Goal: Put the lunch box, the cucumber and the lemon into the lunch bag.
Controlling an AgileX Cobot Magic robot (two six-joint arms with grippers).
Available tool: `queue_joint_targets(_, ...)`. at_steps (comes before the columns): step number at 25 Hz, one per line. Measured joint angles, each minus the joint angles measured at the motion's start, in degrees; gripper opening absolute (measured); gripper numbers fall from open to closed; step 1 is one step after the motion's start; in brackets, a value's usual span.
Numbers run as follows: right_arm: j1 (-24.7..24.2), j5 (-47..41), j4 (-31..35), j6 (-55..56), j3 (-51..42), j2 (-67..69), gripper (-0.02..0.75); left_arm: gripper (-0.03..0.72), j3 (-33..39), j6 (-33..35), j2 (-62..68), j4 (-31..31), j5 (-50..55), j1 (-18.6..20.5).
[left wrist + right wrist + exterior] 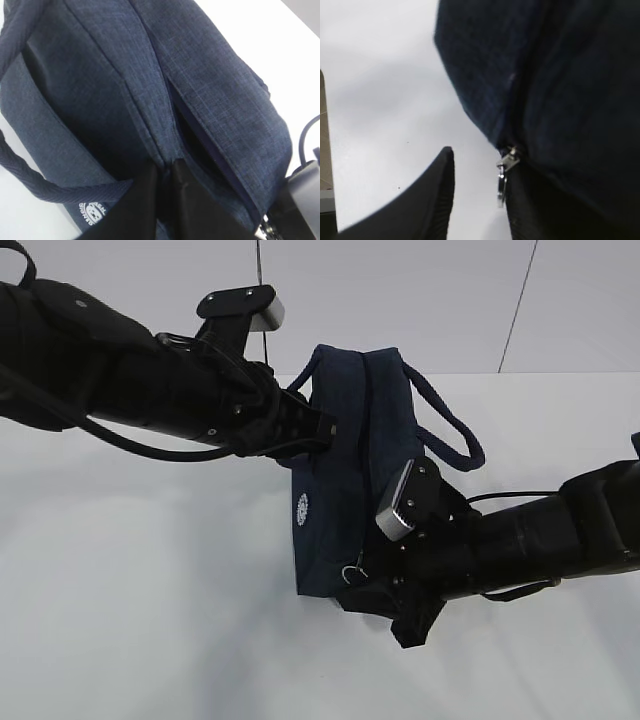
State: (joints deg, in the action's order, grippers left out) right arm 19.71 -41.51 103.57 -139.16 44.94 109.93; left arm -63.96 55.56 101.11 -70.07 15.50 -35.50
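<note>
Your left gripper (pixel 325 427) is clenched on the bag (pixel 345 490): in the left wrist view its two fingers (pixel 145 200) come together on a fold of navy fabric right at the tips. Just beyond the tips, the zipper seam gapes as a dark slit, and the white logo (pixel 92 212) sits at the left finger's side. A handle (pixel 30 175) loops past on that same side.

Your right gripper (pixel 375 585) is at the bag's lower near corner. In the right wrist view its fingers (pixel 425 200) stand apart, released, with bare table (pixel 380 90) showing between them. The silver pull (pixel 503 175) hangs just at the inner edge of the right-hand finger, touching or nearly so; you cannot tell which.

The bag stands between your two grippers on the white table. The box, cucumber and lemon do not show in any view.
</note>
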Motion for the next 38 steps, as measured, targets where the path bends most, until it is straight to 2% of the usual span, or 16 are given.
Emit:
queue_joint_targets(3,0.0,0.0,0.0,0.09,0.11,0.0,0.237,0.015,0.0,0.0,0.0,0.09,0.04,0.0)
queue_joint_targets(6,0.0,0.0,0.0,0.21,0.11,0.0,0.224,0.015,0.0,0.0,0.0,0.09,0.17,0.0)
queue_joint_targets(27,0.0,1.88,0.0,0.43,0.2,0.95,0.216,0.015,0.0,0.0,0.0,0.09,0.94,0.0)
queue_joint_targets(38,0.0,2.65,0.0,0.43,0.2,1.19,0.079,0.015,0.0,0.0,0.0,0.09,1.22,0.0)
